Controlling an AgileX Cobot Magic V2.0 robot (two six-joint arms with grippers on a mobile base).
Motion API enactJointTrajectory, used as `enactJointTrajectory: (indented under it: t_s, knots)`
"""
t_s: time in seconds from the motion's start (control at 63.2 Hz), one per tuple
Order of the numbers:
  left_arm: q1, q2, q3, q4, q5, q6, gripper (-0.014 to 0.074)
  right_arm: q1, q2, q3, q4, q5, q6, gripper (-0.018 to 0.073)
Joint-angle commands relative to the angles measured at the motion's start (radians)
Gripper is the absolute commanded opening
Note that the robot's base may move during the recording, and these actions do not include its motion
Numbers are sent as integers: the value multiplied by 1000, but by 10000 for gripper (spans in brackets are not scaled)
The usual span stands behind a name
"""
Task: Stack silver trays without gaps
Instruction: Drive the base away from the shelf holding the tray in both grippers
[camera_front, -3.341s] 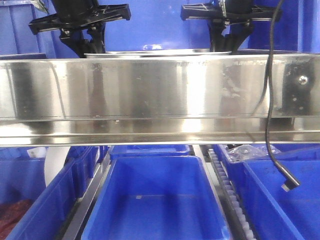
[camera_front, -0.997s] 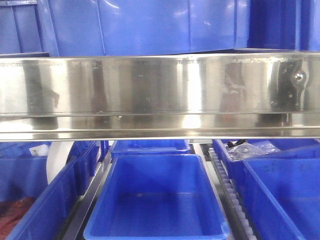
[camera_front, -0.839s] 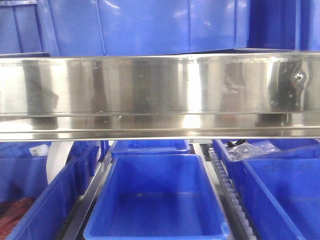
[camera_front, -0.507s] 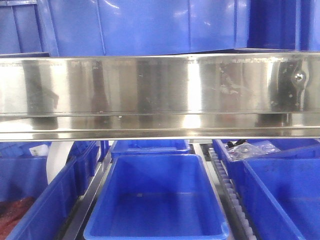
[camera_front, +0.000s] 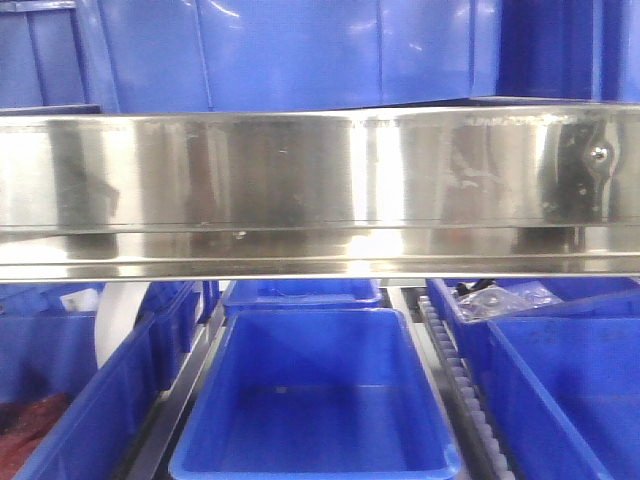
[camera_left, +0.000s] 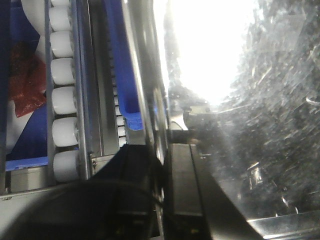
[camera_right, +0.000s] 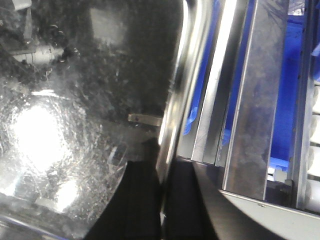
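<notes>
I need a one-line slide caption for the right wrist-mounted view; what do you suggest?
Right pincer gripping the rim of a scratched silver tray, a blue bin visible beyond the steel rails.

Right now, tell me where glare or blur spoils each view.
Left wrist view: blown-out white glare wipes out part of the silver tray, the rest soft. Right wrist view: milder glare patch on its lower left, blurry foreground. Front view: steel rail streaked with reflections, bins sharp enough.

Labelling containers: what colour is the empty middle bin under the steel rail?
The bin is solid blue, clearest in the front-facing view.
</notes>
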Motion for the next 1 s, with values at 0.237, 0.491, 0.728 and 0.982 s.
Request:
enactJointTrajectory:
  t_s: [0.237, 0.491, 0.728, 0.982]
  knots:
    - [-17, -29, -33, -7, 13, 15, -48, 10, -32, -33, 27, 15, -16, 56]
    - [-17, -29, -33, -7, 13, 15, -48, 10, -32, -33, 28, 15, -16, 56]
    - [-17, -29, -33, -7, 13, 15, -48, 10, -32, -33, 28, 15, -16, 56]
    - [-17, -29, -33, -7, 13, 15, -48, 10, -32, -33, 28, 15, -16, 56]
